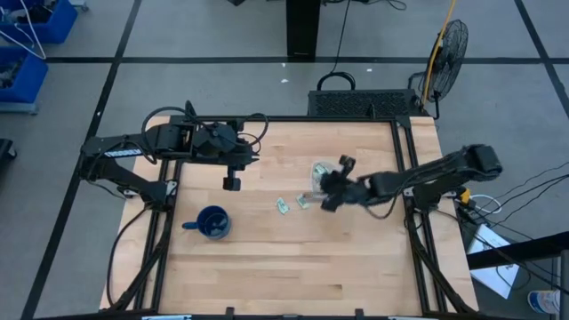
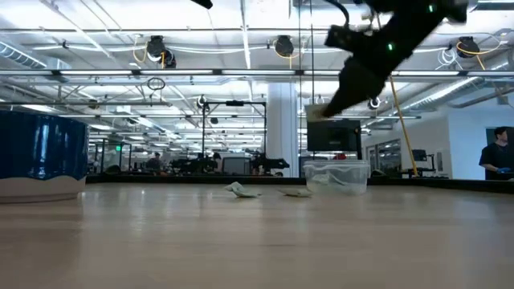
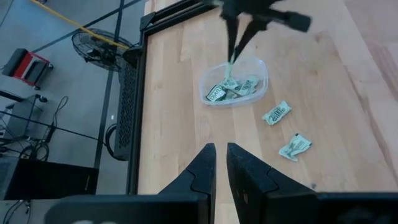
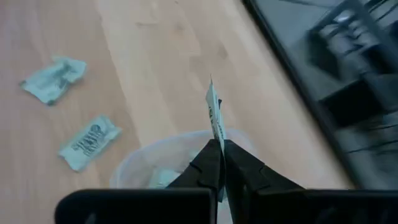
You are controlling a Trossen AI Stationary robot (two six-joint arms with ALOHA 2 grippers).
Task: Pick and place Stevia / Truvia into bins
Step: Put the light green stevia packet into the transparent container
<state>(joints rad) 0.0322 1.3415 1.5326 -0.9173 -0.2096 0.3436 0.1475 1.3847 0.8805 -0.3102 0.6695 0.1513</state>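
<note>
Wooden desk [image 1: 293, 258] carries a dark blue mug [image 1: 212, 222] toward the left arm's side and a clear bin [image 3: 234, 82] near the right arm. Several Stevia packets [image 3: 231, 90] lie inside the bin; two loose packets [image 3: 277, 113] lie on the desk just beside it. Above the bin, the right gripper [image 4: 221, 149] is pinched closed on one held packet [image 4: 213, 113]. The left gripper [image 3: 221, 155] hovers apart, fingers nearly together, holding nothing.
</note>
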